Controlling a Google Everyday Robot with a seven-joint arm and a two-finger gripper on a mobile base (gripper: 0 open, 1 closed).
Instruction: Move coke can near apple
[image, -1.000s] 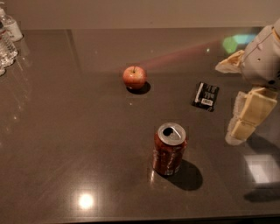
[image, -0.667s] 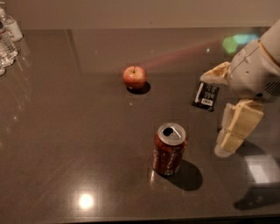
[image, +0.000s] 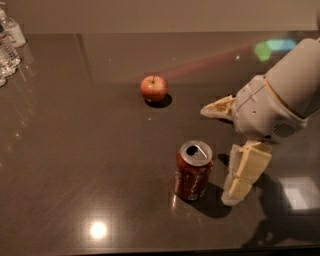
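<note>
The coke can stands upright on the dark table, front of centre, its silver top and opening showing. The apple sits farther back and a little left of the can, well apart from it. My gripper comes in from the right with its fingers spread wide. The near finger hangs just right of the can, and the far finger points left behind it. The gripper holds nothing. The flat black packet is hidden behind my arm.
Clear plastic water bottles stand at the table's far left corner. A bright light patch lies on the table at the right, under my arm. The table's front edge runs along the bottom of the view.
My gripper has moved left and down toward the can and now covers the black packet. The can and the apple have not moved.
</note>
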